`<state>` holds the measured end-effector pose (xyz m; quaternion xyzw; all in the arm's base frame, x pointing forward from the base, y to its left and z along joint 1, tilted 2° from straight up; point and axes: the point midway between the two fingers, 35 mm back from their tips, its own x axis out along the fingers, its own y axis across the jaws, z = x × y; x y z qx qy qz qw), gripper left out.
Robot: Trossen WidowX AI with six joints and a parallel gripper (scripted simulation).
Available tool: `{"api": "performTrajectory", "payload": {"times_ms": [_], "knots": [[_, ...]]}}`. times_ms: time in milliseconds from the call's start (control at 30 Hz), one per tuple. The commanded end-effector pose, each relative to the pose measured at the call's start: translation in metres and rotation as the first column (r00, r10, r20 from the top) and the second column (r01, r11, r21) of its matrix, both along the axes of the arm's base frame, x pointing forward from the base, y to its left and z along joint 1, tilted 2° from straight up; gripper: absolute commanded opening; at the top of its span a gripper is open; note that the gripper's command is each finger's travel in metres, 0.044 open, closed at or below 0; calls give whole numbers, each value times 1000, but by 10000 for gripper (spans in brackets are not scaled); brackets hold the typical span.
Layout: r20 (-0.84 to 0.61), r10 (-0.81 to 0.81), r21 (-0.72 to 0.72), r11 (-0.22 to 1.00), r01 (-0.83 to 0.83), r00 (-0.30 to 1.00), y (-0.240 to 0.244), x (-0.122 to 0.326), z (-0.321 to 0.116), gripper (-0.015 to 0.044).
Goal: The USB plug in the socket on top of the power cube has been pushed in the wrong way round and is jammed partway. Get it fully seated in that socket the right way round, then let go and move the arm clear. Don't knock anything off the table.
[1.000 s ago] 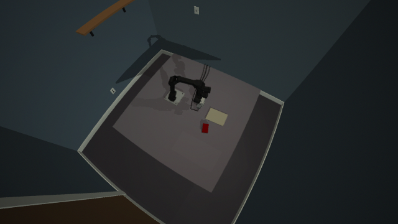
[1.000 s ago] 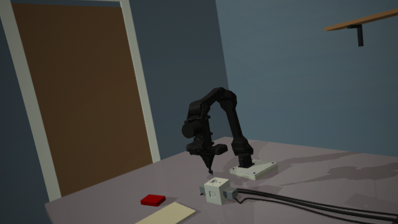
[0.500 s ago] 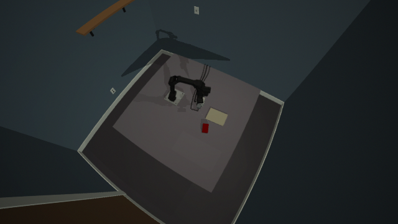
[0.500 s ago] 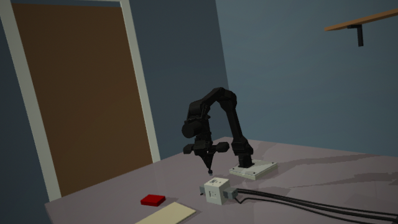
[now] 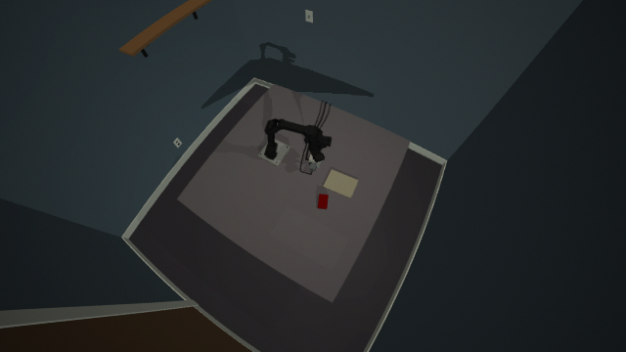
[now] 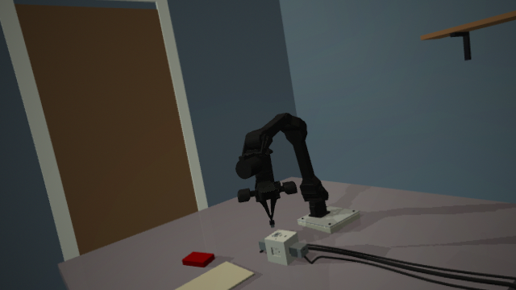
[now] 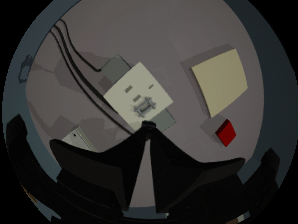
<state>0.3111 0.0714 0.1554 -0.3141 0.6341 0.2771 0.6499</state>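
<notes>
The end effector [image 6: 271,222] hangs at centre frame in the exterior view, fingers pinched almost together on something small; judging by the task, that is the USB plug [image 7: 148,124], lifted just above the power cube [image 6: 280,246] and not in the socket; the plug itself is too small and dark to make out clearly, showing only as a nub at the fingertips in the wrist view.

The plug should handle as a light, rigid little block, hard plastic and metal, smooth enough to twist in a pinch; the flat broad faces of its body are the place to hold, well back from the tip, so it stays square to the socket.

The power cube is a pale, matte, hard-edged box, low centre of the exterior view, with a grey side fitting and stiff black cables [image 6: 403,263] trailing to the lower right; it looks light enough to shift under a hard push.

Lower left lie a flat red block [image 6: 197,258] and a thin cream pad [image 6: 218,278] on the dull grey surface [image 6: 403,225].
</notes>
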Motion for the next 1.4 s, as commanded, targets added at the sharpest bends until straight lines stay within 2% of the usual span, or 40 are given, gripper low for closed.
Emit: {"api": "performTrajectory", "payload": {"times_ms": [0, 433, 900, 1367], "knots": [[-4, 107, -4, 994, -107, 994, 0, 0, 0, 0], [-20, 432, -14, 902, -432, 902, 0, 0, 0, 0], [-41, 726, -19, 687, -727, 687, 0, 0, 0, 0], [-43, 752, -19, 658, -753, 658, 0, 0, 0, 0]]}}
